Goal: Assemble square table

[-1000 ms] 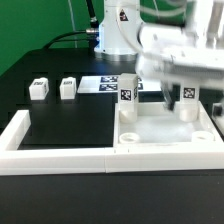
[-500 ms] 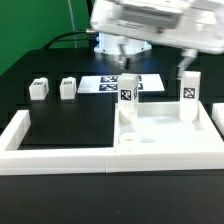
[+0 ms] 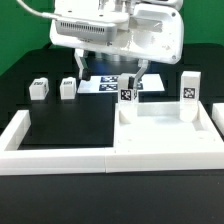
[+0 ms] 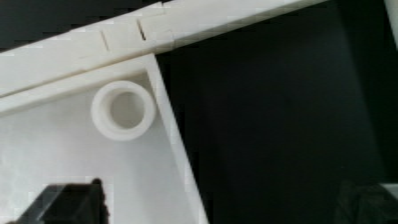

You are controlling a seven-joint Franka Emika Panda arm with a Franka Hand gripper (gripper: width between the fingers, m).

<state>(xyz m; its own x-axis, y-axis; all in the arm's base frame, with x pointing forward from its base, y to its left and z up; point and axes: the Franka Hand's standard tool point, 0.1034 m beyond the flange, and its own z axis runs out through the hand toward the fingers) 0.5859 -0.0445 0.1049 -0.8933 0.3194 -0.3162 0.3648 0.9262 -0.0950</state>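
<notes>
End effector (image 3: 112, 72), fingers spread wide and empty, hangs over the square table's (image 3: 165, 136) edge. Two legs (image 3: 128, 88) stand upright at its far corners. Two loose legs (image 3: 38, 88) sit well apart from it, toward the exterior view's left.

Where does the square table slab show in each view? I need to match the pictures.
Exterior view: the square table slab lies at the exterior view's lower right, inside the fence.
Wrist view: one corner of the slab shows close up, with an empty round socket, next to the black table.
Shared landmark: the white fence bar running along the slab's edge.
</notes>
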